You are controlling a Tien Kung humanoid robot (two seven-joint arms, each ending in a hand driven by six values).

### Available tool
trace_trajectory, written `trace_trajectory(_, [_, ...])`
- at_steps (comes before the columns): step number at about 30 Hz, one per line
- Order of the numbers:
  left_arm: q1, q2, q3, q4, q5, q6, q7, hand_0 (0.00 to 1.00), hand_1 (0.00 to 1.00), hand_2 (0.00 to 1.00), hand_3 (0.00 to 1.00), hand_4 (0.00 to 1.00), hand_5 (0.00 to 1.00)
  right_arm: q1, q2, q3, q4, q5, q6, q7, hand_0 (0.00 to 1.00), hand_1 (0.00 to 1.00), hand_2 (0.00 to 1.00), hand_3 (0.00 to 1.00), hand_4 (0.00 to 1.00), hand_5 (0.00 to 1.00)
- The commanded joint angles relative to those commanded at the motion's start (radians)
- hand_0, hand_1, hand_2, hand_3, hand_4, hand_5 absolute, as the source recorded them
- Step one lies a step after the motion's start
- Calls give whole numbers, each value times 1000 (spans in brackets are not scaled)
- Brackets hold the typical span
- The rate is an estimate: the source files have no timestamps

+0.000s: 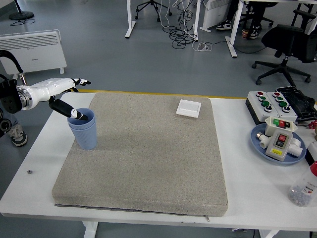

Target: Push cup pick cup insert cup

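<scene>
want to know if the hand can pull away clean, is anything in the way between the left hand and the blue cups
Nothing visible stands between them. The left hand is right at the stacked blue cups on the grey mat, fingers spread above and behind, thumb tip at the rim. The mat around the cups is bare.

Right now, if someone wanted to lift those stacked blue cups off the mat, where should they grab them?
Probably around the side wall of the stacked blue cups, coming from the right, since they stand upright on the grey mat and the left robot hand has its thumb in the rim on the left.
</scene>
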Motion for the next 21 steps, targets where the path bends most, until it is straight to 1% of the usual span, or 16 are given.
trace_trajectory(3, [16, 10, -36, -27, -30, 9, 6, 756, 827, 994, 990, 998, 458, -1, -1, 0, 0, -2, 0, -1, 680, 590, 591, 584, 122, 539])
trace_trajectory(4, [21, 15, -52, -35, -49, 14, 9, 755, 825, 986, 975, 977, 596, -1, -1, 1, 0, -2, 0, -1, 680, 589, 589, 584, 122, 539])
trace_trajectory(7, [53, 27, -111, -39, -115, 48, 15, 755, 825, 986, 975, 977, 596, -2, -2, 0, 0, 1, 1, 0, 680, 589, 589, 584, 122, 539])
trace_trajectory(8, [73, 29, -150, -36, -158, 68, 13, 755, 825, 986, 975, 977, 596, -2, -2, -1, 0, 2, 0, 0, 680, 589, 589, 584, 122, 539])
trace_trajectory(9, [103, 29, -191, -24, -201, 94, 7, 755, 825, 986, 975, 977, 596, -2, -3, -1, 0, 2, 0, 0, 680, 589, 589, 584, 122, 539])
trace_trajectory(10, [126, 29, -230, -13, -240, 111, 11, 678, 731, 804, 764, 775, 796, -2, -3, 0, 0, 2, 0, 0, 679, 590, 590, 583, 122, 538])
trace_trajectory(11, [143, 29, -268, -6, -279, 121, 15, 678, 731, 804, 764, 775, 796, -2, -3, 1, 0, 1, 0, 0, 679, 590, 590, 583, 122, 538])
trace_trajectory(12, [164, 28, -312, 14, -324, 132, 34, 678, 731, 804, 764, 775, 796, -1, -3, 2, 0, 0, 0, 0, 679, 590, 590, 583, 122, 538])
trace_trajectory(13, [176, 27, -351, 24, -363, 137, 45, 678, 731, 804, 764, 775, 796, -1, -3, 3, 0, 0, 0, 0, 679, 590, 590, 583, 122, 538])
trace_trajectory(15, [216, 24, -441, 63, -454, 158, 62, 678, 731, 804, 764, 775, 796, -1, -4, 2, 0, 0, 1, 0, 679, 590, 590, 583, 122, 538])
trace_trajectory(16, [239, 23, -479, 78, -493, 165, 79, 659, 684, 716, 669, 663, 998, -2, -5, 2, 0, 0, 1, 0, 679, 590, 590, 583, 122, 537])
trace_trajectory(18, [282, 21, -563, 93, -578, 171, 113, 659, 684, 716, 669, 663, 998, -1, -5, 4, 0, -5, 1, 0, 679, 590, 590, 583, 122, 537])
trace_trajectory(21, [351, 26, -669, 98, -701, 154, 198, 659, 684, 716, 669, 663, 998, -1, -4, 8, 0, -9, 1, 0, 679, 590, 590, 583, 122, 537])
